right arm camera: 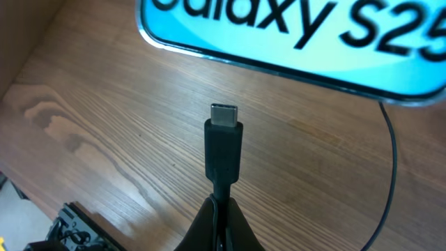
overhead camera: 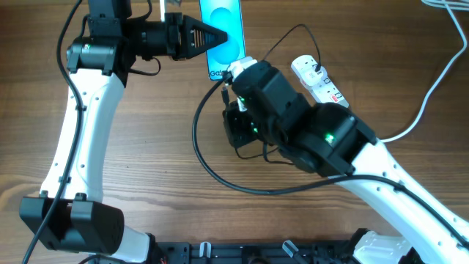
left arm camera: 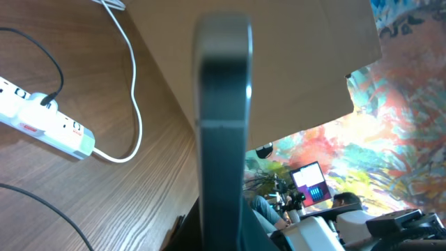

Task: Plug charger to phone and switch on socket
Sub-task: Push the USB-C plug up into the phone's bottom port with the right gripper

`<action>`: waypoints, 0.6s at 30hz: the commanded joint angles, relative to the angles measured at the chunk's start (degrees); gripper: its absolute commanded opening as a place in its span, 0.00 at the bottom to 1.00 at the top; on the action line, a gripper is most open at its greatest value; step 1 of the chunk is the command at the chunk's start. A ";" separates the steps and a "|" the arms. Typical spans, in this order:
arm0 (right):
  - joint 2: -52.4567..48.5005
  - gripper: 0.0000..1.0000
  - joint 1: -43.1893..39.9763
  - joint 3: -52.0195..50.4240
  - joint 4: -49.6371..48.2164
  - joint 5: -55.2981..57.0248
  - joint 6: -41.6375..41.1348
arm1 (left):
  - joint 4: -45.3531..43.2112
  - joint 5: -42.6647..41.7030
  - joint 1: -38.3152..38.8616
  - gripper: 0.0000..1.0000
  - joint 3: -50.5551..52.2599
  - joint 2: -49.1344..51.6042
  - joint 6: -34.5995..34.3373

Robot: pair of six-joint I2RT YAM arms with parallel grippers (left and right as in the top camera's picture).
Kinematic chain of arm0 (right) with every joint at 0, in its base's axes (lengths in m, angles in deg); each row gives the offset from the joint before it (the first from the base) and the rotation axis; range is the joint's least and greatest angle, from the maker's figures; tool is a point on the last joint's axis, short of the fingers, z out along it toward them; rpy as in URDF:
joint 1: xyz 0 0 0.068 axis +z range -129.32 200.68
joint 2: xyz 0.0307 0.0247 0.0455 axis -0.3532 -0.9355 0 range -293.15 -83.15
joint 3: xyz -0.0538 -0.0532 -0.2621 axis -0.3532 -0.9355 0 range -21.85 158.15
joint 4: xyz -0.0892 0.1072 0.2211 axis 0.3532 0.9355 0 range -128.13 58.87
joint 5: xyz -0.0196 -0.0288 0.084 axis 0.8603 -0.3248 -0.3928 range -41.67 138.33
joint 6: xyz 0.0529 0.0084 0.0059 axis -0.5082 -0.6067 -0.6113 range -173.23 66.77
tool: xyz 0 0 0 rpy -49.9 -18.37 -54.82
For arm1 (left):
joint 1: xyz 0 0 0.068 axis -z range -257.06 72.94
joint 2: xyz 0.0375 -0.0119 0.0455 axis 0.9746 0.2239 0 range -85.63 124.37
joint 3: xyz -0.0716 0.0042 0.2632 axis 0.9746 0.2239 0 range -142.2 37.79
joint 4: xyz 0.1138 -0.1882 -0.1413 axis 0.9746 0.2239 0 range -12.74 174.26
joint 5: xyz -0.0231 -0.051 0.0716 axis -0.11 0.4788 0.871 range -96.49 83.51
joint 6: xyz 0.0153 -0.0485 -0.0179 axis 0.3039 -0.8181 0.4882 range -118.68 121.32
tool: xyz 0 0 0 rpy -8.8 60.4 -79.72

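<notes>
The phone point(overhead camera: 223, 18), teal-blue screen up, is held up above the table with my left gripper point(overhead camera: 218, 37) shut on its side. In the left wrist view the phone point(left arm camera: 223, 104) stands edge-on between the jaws. My right gripper point(right arm camera: 224, 206) is shut on the charger just behind its dark plug point(right arm camera: 224, 143). The metal tip points at the phone's short edge point(right arm camera: 293, 42) with the white-band text, a small gap away. The charger cable point(overhead camera: 201, 158) loops over the wood. The white socket point(overhead camera: 319, 81) lies to the right, with the black cable plugged into it.
A thick white cord point(overhead camera: 432, 81) runs from the socket toward the right table edge. In the left wrist view the socket point(left arm camera: 49, 124) and its cord point(left arm camera: 134, 104) lie on the wood. The right arm's black body point(overhead camera: 293, 125) covers the table's middle.
</notes>
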 commanded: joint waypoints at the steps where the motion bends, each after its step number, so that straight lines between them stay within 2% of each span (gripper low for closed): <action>1: -0.39 0.04 -1.29 0.92 -0.46 -0.07 -1.29 | -0.37 -2.19 -0.11 0.04 -0.07 -0.11 4.50; 9: 0.00 0.04 -2.80 1.84 -0.31 -3.67 0.39 | -0.39 -1.11 -0.11 0.04 -0.07 -0.11 7.32; 18: 0.00 0.04 -2.95 1.90 -0.59 -3.08 0.35 | -0.39 -1.11 -0.11 0.04 -0.07 -0.11 7.30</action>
